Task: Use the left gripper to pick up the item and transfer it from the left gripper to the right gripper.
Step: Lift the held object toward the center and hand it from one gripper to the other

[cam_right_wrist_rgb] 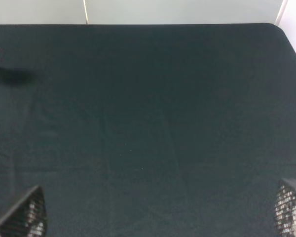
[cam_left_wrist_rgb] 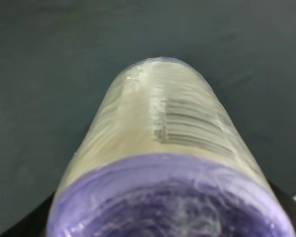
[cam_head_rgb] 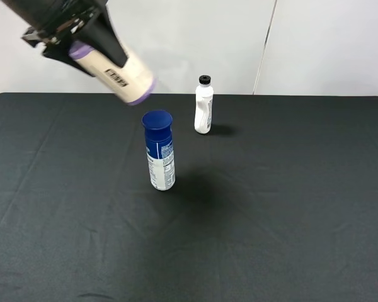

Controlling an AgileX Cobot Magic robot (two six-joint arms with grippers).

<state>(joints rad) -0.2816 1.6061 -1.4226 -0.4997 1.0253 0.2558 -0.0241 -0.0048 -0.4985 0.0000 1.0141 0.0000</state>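
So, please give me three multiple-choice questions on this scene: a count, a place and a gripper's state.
1. How many containers stand on the black table?
A. one
B. two
C. four
2. Where is the roll?
A. on the table
B. in the air, in the left gripper
C. outside every view
3. The right gripper is:
A. open and empty
B. shut on the roll
C. shut and empty
Answers:
1 B: the blue-capped can and the white bottle.
2 B: its jaws clamp the roll above the table.
3 A: jaws wide apart, nothing between.

item (cam_left_wrist_rgb: 163, 143) near end blurred, right hand (cam_right_wrist_rgb: 158, 212) fingertips cropped
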